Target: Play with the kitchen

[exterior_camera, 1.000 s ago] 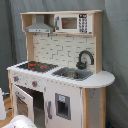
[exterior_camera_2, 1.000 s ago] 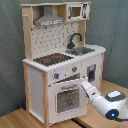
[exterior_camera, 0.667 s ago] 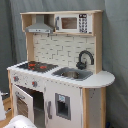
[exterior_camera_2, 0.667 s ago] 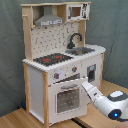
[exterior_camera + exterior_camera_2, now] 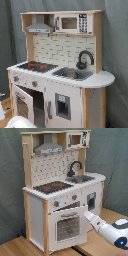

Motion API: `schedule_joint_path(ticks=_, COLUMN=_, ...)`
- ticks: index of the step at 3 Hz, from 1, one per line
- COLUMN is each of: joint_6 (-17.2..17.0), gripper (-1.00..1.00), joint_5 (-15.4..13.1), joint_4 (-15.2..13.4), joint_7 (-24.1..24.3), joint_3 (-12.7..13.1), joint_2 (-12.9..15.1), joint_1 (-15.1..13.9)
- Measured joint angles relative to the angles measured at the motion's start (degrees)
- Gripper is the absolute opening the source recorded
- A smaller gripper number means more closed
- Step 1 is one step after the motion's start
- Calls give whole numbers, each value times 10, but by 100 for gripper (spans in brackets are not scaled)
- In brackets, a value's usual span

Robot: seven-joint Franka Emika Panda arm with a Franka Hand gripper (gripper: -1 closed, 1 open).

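The white arm (image 5: 107,229) comes in low from the second exterior view's bottom right corner, stretched up and toward the second exterior view's left, with a rounded joint housing showing a blue light near that corner. Its narrow front end tapers to the gripper (image 5: 86,215), whose tip is too small to make out clearly. In the first exterior view only a pale rounded part of the arm (image 5: 20,122) shows at the bottom edge, near the first exterior view's left.

The oven door (image 5: 67,225) stood ajar, blocking the kitchen's (image 5: 60,173) front; space above the hob (image 5: 52,187) lay open beneath the hood (image 5: 48,148).
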Motion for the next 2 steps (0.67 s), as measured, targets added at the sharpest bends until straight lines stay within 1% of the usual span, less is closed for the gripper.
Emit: schedule_joint_path(ticks=2, joint_6=18, gripper=100, joint_5=16, joint_4=-36, joint_7=-113, joint_3=-8, joint_2=-9, joint_1=48)
